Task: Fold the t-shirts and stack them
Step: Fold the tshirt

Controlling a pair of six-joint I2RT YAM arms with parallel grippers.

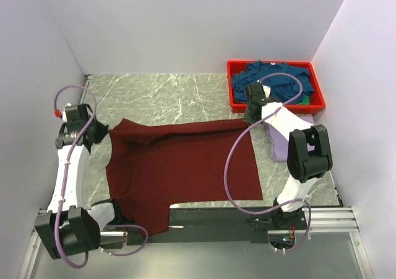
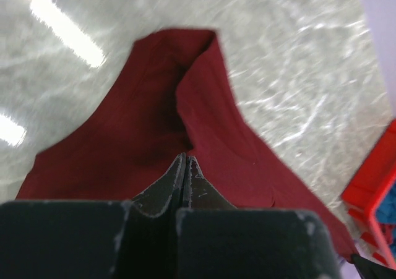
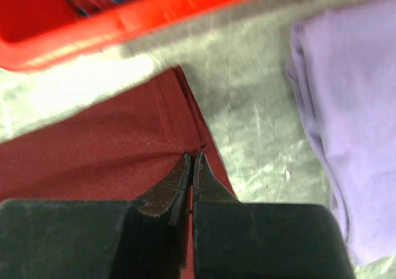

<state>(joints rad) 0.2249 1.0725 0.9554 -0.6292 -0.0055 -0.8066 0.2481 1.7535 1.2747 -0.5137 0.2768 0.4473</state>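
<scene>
Lying spread across the middle of the marbled table (image 1: 161, 93), the dark maroon t-shirt (image 1: 185, 167) is covering most of the space between the two arms, and its near edge is hanging over the near edge of the table at the left. The left gripper (image 2: 185, 163) is pinching the shirt's far left corner, close to the left edge of the table; its fingers are pressed together with the cloth caught between them, and the fabric is rising in a creased peak toward the tips. The right gripper (image 3: 191, 161) is clamping the shirt's far right corner in the same way, with its fingers closed on the stitched hem. Between the two grips the far edge of the shirt is running nearly straight, with a loose fold near the left end.

A red plastic bin (image 1: 231, 87) is sitting in the far right corner of the table, holding a heap of teal-blue shirts (image 1: 247, 78). Just in front of the bin, along the right edge, a pale lavender shirt (image 1: 276, 144) is lying folded, partly hidden under the right arm and apart from the maroon one.
</scene>
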